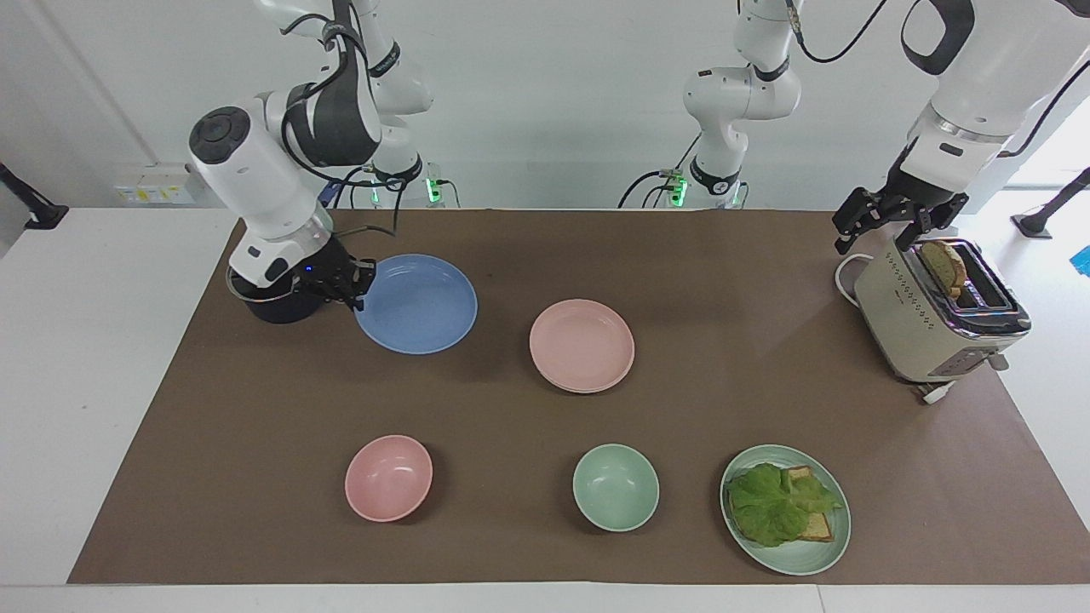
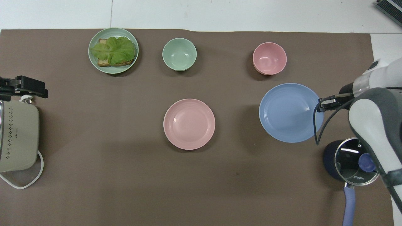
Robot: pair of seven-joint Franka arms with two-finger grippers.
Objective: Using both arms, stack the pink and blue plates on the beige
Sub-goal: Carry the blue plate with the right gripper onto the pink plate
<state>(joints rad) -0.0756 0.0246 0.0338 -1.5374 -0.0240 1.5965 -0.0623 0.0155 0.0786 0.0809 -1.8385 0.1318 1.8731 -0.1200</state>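
Right gripper [image 1: 356, 285] clamped on rim of blue plate [image 1: 417, 304], fingertips pinching the edge at the plate's right-arm-end side; rest of plate sticks out from the fingers toward table centre. Plate held up off the brown mat [image 1: 511, 409], roughly level w/ slight tilt, shadow on mat below it. In overhead view same grip at plate's edge [image 2: 325, 103], plate [image 2: 290, 112] looks bigger than the pink one, so raised. Held plate over mat btwn dark lidded pot [image 2: 348, 161] and pink plate [image 1: 582, 345]; pot directly under the right wrist in facing view, glass lid and blue-ish handle visible from above.

Pink plate flat on mat near table centre, well apart from blue plate. Whether there's a second rim just under it not clear in facing view; cannot tell where the beige plate is.

Left gripper [image 1: 886, 223] waits over the toaster [image 1: 941, 319] at left arm's end of table, fingers apart, holding nothing. Bread slice [image 1: 943, 266] upright in toaster slot, just beside the fingers.

Farther from robots than the plates, in a row: pink bowl [image 1: 388, 478], mint-green bowl [image 1: 616, 487], mint-green plate [image 1: 788, 558] w/ lettuce [image 1: 777, 502] on bread.
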